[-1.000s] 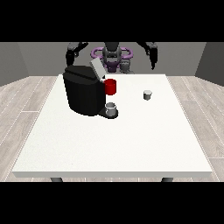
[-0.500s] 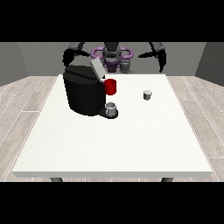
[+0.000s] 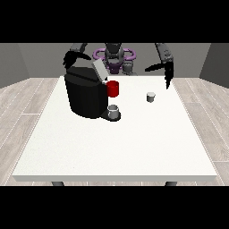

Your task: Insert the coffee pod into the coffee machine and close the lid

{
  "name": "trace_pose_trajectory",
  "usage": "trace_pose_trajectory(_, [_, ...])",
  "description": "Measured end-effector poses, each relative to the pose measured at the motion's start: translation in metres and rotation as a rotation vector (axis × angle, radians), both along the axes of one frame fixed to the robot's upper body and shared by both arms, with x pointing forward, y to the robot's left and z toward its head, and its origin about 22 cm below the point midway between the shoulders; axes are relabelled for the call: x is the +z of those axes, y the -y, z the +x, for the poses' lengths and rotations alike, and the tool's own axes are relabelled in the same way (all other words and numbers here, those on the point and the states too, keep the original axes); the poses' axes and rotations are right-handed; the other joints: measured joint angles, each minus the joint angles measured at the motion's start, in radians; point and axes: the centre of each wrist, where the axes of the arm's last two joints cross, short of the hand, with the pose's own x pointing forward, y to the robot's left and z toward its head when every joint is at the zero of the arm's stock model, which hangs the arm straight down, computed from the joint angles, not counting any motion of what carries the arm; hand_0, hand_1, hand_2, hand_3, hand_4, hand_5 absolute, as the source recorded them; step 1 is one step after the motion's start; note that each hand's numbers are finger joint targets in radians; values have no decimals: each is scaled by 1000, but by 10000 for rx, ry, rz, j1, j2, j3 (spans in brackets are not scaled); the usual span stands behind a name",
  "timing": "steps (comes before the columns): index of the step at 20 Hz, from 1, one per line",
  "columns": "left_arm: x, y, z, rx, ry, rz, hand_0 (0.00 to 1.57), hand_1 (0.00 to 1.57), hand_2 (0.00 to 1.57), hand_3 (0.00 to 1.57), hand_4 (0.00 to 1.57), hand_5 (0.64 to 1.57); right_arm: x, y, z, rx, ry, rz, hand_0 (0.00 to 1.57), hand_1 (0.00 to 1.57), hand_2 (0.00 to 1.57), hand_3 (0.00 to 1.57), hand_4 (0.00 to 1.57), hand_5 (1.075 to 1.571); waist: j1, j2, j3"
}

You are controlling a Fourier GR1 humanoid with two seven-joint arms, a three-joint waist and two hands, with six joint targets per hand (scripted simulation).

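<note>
Reaching for the pod: this looks like the step in hand, and nothing is held yet.
Table (image 3: 134,152): large and white, bare across its near half, with wide open room toward the camera.
Coffee machine (image 3: 85,94): black, standing on the table at the view's left, its grey lid (image 3: 99,70) tilted up and open; a red part (image 3: 113,88) sits at its front, and a small grey cup (image 3: 114,112) stands on its base.
Hand at the view's right (image 3: 163,71): raised above the far table edge, fingers spread and pointing down, well apart from the pod.
Hand at the view's left (image 3: 70,59): up behind the machine; I cannot tell how its fingers lie.
Coffee pod (image 3: 151,96): small and pale, upright on the table, right of the machine and near the far edge.
Doing it well: lower the right-side hand straight over the pod, close round its sides, then carry it leftward above the red part to the open lid.
</note>
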Motion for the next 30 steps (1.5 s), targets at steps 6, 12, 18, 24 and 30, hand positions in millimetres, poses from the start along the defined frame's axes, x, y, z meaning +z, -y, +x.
trace_pose_trajectory(6, [-7,-9,16,258,-496,422,0,0,0,0,0,1571,7,-9,6,123,122,22,0,0,0,0,340,1571,-102,431,-2])
trace_pose_trajectory(12, [-12,-4,27,51,-989,1316,0,0,198,0,0,1571,7,-3,16,10,-58,-21,0,0,0,0,393,1571,-60,628,-1])
trace_pose_trajectory(18, [-25,15,35,-236,-1265,2131,647,647,718,349,0,1571,0,-5,24,-281,-681,-120,0,0,0,0,428,1571,138,558,-1])
trace_pose_trajectory(24, [-28,8,39,-79,-1609,2994,634,634,756,487,0,1571,1,-2,32,-270,-852,-423,0,0,0,0,412,1571,130,657,0])
trace_pose_trajectory(30, [-33,-5,38,-57,-1644,4189,608,608,745,483,0,1571,1,-11,29,-183,-764,-518,0,0,0,0,432,1571,-148,879,-2])
